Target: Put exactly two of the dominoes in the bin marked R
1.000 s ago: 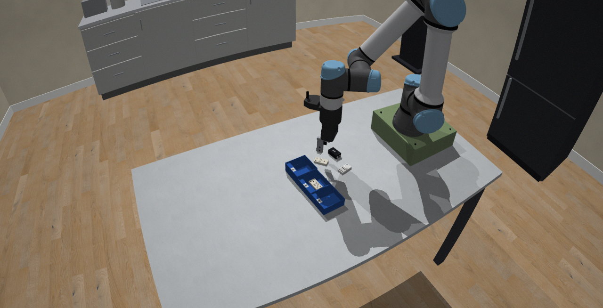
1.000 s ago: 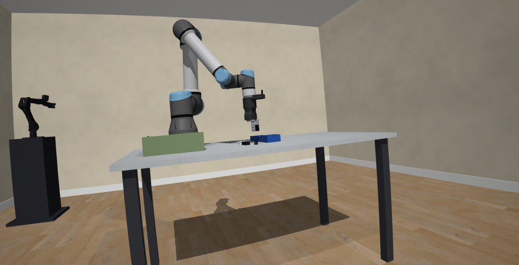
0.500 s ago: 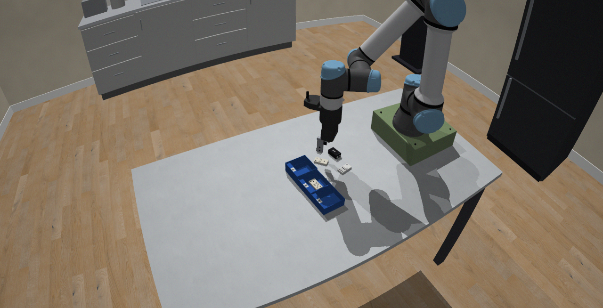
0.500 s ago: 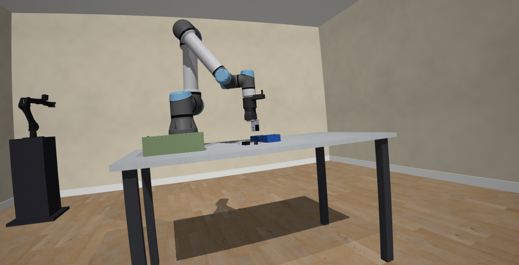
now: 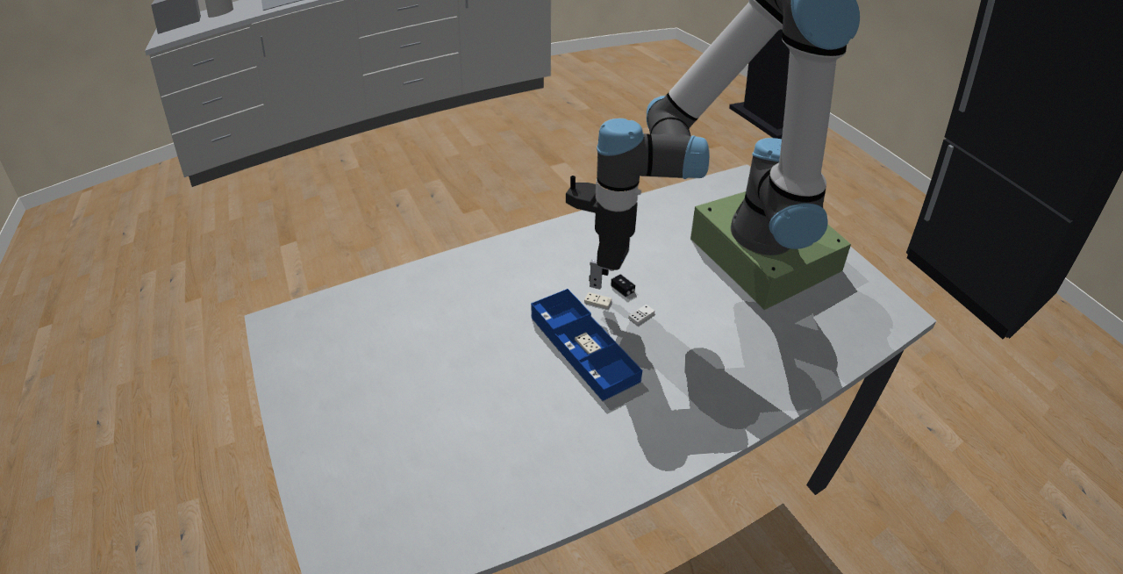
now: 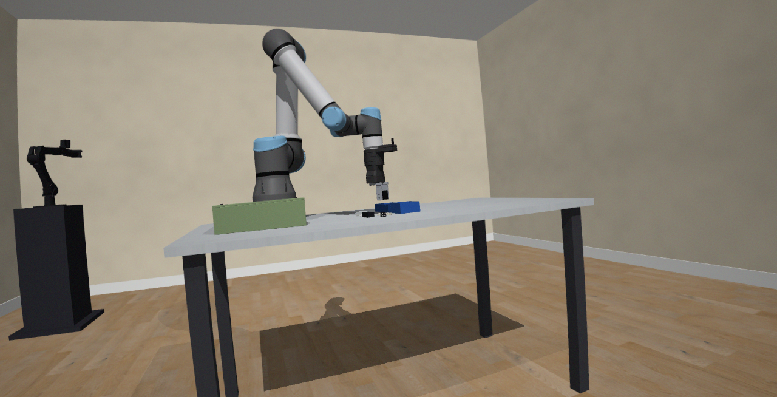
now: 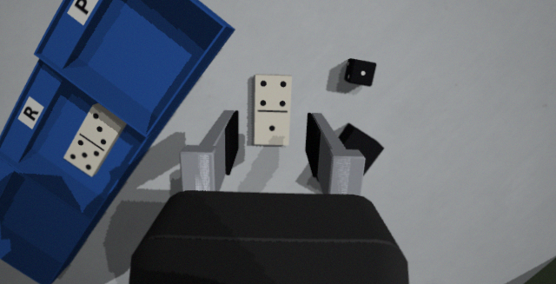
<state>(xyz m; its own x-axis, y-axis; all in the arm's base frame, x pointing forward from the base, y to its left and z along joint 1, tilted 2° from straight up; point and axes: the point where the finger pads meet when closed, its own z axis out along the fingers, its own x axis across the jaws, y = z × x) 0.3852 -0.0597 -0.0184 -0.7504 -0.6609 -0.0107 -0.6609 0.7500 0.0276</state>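
The blue bin (image 5: 578, 346) has three compartments in a row; the wrist view shows its labels P (image 7: 82, 5) and R (image 7: 30, 112). One ivory domino (image 7: 92, 141) lies in the R compartment, and it also shows in the top view (image 5: 587, 343). A second ivory domino (image 7: 272, 110) (image 5: 597, 300) lies flat on the table beside the bin. My gripper (image 7: 272, 130) hangs a little above it, open and empty, with a finger on either side of its near end. A third ivory domino (image 5: 642, 314) lies further right on the table.
A small black die (image 7: 360, 72) lies just beyond the domino. A black block (image 7: 362, 145) lies close behind my right finger. The arm's green base (image 5: 769, 252) stands at the table's far right. The P compartment (image 7: 135, 54) holds nothing.
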